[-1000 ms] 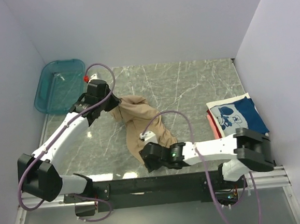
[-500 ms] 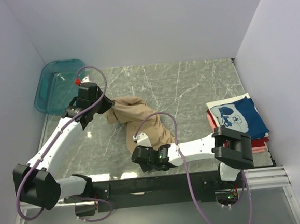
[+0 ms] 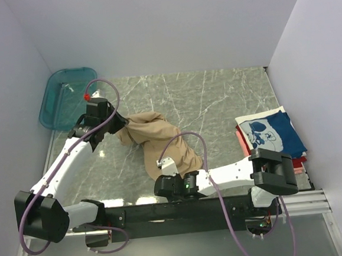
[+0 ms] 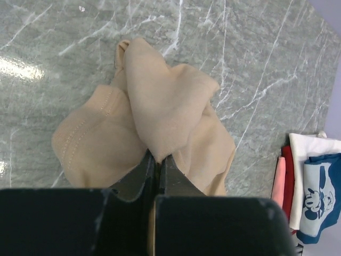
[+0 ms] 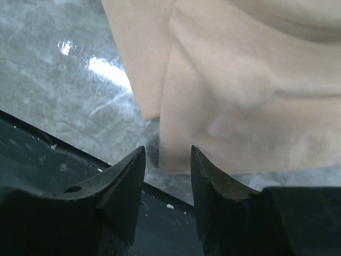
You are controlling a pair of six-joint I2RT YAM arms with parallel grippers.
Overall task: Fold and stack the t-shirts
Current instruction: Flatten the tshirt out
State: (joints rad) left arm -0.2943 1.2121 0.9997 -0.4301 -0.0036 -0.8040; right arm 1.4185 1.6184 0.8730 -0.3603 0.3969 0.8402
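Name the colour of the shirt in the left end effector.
The shirt is plain tan; the left wrist view shows it best.

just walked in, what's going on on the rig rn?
The left gripper is shut on a bunch of the crumpled tan t-shirt, which lies on the marble table. The right gripper is open at the shirt's near hem and has not gripped it yet. At the right, a navy printed shirt tops a folded stack.

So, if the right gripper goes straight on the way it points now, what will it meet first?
Most likely the near hem of the tan t-shirt. The right gripper has its jaws apart, and that edge lies just ahead of them on the table. The depth is unclear.
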